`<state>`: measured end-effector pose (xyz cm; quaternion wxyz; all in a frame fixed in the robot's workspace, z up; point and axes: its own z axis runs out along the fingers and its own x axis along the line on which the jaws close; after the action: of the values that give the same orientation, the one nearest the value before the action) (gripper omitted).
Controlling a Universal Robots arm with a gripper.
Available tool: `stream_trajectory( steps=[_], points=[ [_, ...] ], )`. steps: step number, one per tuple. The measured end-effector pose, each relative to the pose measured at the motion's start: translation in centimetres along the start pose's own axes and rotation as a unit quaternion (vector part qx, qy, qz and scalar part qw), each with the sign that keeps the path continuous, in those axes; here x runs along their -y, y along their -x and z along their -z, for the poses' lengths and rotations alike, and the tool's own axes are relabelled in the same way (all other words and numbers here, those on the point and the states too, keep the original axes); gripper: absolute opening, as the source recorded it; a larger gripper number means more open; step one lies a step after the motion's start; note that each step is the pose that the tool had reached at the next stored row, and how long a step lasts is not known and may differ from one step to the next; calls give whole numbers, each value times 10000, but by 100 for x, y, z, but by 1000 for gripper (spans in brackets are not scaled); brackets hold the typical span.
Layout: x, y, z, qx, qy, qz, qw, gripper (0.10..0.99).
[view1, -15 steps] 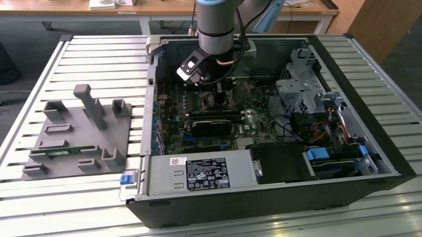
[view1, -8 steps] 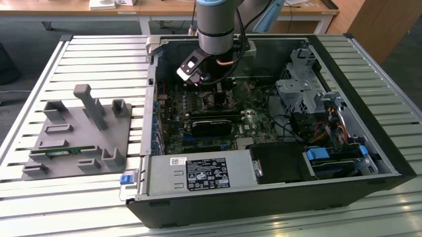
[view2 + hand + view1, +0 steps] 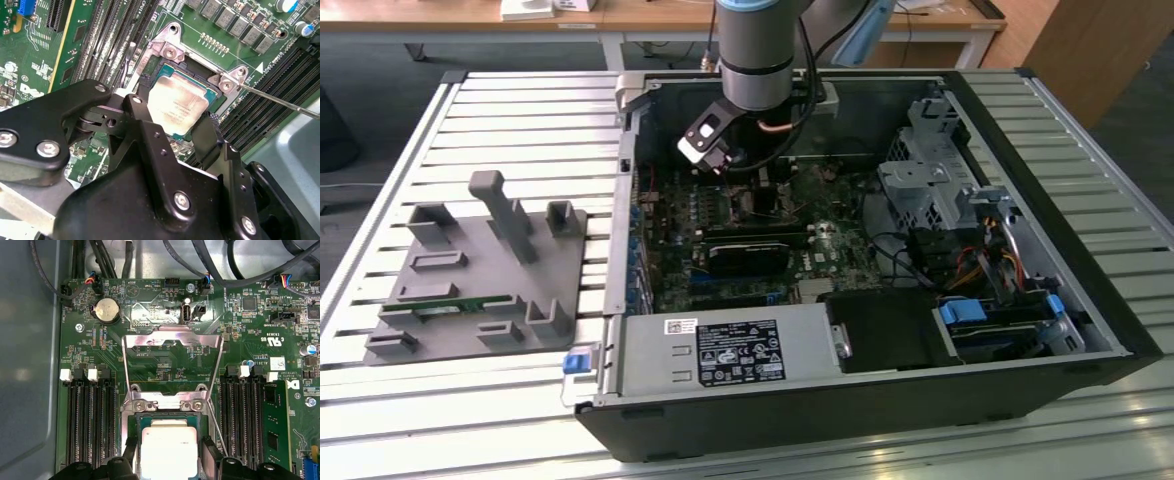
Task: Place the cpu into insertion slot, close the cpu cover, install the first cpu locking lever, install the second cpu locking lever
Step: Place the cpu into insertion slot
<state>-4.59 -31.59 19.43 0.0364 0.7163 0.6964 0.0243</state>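
Nearest the cameras, the black linkage of the gripper (image 3: 175, 111) covers the foreground of the second wrist view. Its jaws stand apart a little wider than the chip and hold nothing. One finger sits at each of two opposite sides of the cpu (image 3: 177, 102). In the first wrist view a slim dark gap shows between each finger (image 3: 131, 456) and the chip's edge. The cpu lies flat, silver face up, seated in the insertion slot (image 3: 169, 416), with a teal edge of its board showing around the metal face. The edge of the chip nearest the gripper body is cut off by the bottom of the picture in the first wrist view. A thin locking lever (image 3: 280, 101) juts out unlatched from one corner of the socket and crosses the memory slots (image 3: 242, 430). These long dark banks run close along both flanks of the socket, leaving little side room. Beyond the hinge, the cpu cover (image 3: 172, 337) is swung open off the socket, with green board visible through its cut-out middle. Farther off sit a coin cell battery (image 3: 106, 310) and black cables (image 3: 210, 260) that run out of the picture. In the exterior view the arm (image 3: 761, 60) drops into the open computer case (image 3: 854, 420), whose walls box in the board. The wrist hides the socket there. A grey fixture tray (image 3: 480, 270) lies on the slatted table (image 3: 454, 430) at the exterior view's left, well apart from the case.
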Motion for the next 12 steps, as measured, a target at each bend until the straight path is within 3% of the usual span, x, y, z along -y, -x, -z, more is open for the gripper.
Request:
stream_trajectory(
  steps=[6,12],
  points=[
    [0,0,4,-1,0,0,10000,608],
    [-6,1,72,0,0,-1,10000,592]
  ],
)
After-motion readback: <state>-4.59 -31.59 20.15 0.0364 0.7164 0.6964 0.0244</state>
